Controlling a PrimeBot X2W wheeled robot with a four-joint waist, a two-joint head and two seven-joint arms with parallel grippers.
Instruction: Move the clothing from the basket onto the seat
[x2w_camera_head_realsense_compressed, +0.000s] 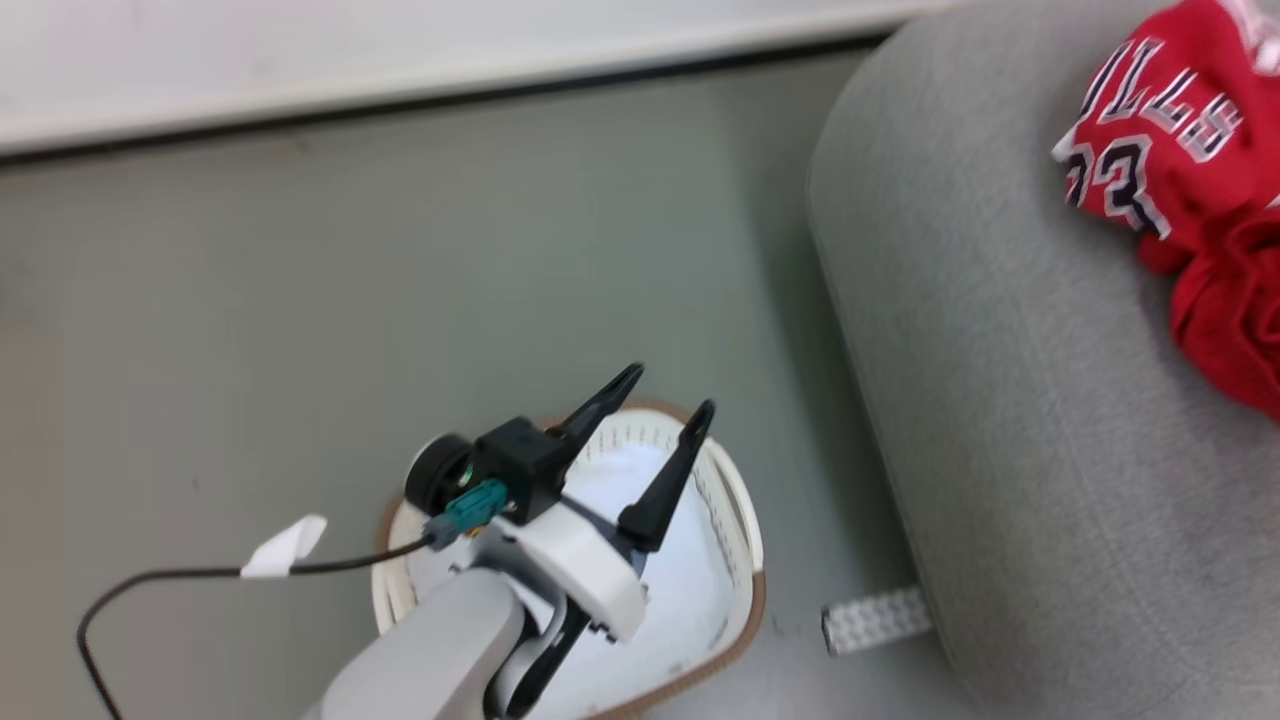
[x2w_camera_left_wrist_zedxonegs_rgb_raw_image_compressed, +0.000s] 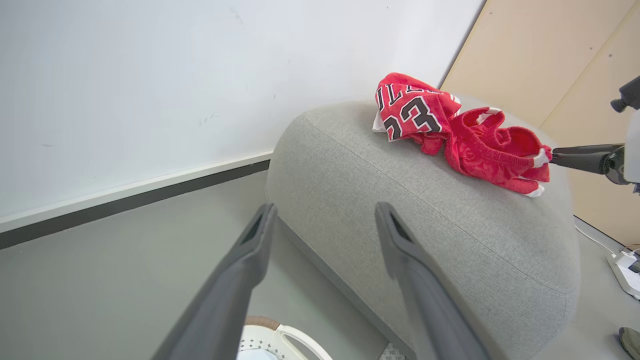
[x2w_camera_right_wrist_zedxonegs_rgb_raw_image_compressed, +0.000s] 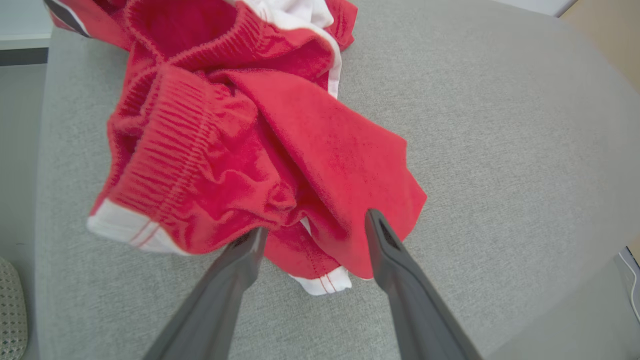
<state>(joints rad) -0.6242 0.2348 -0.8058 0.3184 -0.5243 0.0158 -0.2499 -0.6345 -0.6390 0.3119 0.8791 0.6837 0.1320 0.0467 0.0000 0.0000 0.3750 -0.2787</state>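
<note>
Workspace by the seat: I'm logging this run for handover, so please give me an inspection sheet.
Surface: grey seat, carrying both garments.
Job's things: jersey and shorts on seat; basket on floor, white pad inside.
Clutter: perforated strip on floor.
Grippers: left gripper open above basket; right gripper open, fingers at shorts.
Cables: black cable on left arm; white cable on floor.
Surroundings: grey floor, white wall, beige panel.

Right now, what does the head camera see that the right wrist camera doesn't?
Head view: the cream basket with a brown rim on the floor, the open left tool over it, and the jersey with its number 23. Right wrist view: the open right tool at the shorts edge, plus their ribbed waistband. Both: the red shorts lying on the grey seat.
</note>
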